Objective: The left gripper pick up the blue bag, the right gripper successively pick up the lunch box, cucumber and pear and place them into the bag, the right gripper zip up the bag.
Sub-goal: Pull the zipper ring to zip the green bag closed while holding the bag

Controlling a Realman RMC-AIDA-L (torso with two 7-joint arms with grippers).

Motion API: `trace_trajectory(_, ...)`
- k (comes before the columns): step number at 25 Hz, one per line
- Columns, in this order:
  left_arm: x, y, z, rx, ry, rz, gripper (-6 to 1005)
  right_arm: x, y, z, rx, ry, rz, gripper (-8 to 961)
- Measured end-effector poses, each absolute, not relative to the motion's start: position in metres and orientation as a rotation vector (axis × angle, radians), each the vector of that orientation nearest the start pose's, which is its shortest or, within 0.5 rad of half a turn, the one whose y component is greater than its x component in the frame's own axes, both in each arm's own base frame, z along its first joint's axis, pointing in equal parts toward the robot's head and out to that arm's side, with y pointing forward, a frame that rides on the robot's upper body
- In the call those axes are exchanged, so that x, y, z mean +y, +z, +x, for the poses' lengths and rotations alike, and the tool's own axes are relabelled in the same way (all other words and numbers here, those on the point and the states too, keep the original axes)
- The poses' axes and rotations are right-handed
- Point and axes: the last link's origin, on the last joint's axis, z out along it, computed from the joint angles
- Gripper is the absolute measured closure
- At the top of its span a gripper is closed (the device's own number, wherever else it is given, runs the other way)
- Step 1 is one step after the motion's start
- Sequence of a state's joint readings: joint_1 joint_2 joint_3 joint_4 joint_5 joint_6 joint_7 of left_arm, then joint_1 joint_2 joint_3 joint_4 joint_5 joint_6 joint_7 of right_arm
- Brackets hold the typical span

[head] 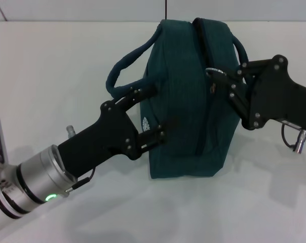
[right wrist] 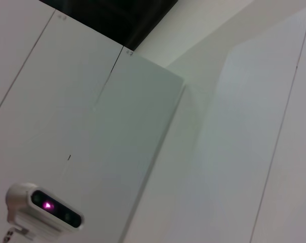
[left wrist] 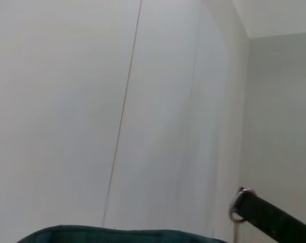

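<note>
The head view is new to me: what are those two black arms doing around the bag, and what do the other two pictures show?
You are looking down from a camera on the robot's head. The teal-blue bag stands upright on a white table. The black linkages are the robot's two arms, each ending in a pincer. The left pincer reaches in from the lower left and is on the bag's side panel; the right pincer is at the zip line near the top, by a small metal ring.

The other two pictures come from cameras on the wrists. The left one shows the bag's top edge and walls; the right one shows walls and ceiling. No lunch box, cucumber or pear is visible.
</note>
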State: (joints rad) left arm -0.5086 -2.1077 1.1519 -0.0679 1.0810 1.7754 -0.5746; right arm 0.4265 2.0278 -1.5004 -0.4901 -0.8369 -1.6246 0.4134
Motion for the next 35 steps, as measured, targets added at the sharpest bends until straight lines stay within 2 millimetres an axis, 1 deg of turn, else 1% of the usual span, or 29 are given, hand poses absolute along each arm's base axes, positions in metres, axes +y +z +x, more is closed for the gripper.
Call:
trace_trajectory(2, 0.251, -0.064, -0.243, -0.387, -1.38, -2.319, 215, 0.297, -0.017, 0.203, -0.418, 1.21, -2.292, 934)
trace_trajectory(12, 0.257, -0.065, -0.25, -0.427, -1.319, -2.288, 298, 0.297, -0.017, 0.202, -0.414, 1.21, -2.297, 934)
trace_trajectory(15, 0.257, -0.065, -0.25, -0.407, -1.302, -2.29, 323, 0.298, -0.017, 0.202, -0.411, 1.212, -2.294, 934)
trace_trajectory(21, 0.253, -0.068, -0.251, -0.327, -1.265, -2.318, 519, 0.298, -0.017, 0.204, -0.388, 1.216, -2.287, 935)
trace_trajectory(27, 0.247, -0.072, -0.249, -0.241, -1.245, -2.375, 629, 0.298, -0.017, 0.207, -0.359, 1.214, -2.279, 935)
trace_trajectory(35, 0.246, -0.072, -0.248, -0.229, -1.254, -2.376, 760, 0.298, -0.017, 0.207, -0.348, 1.218, -2.281, 935)
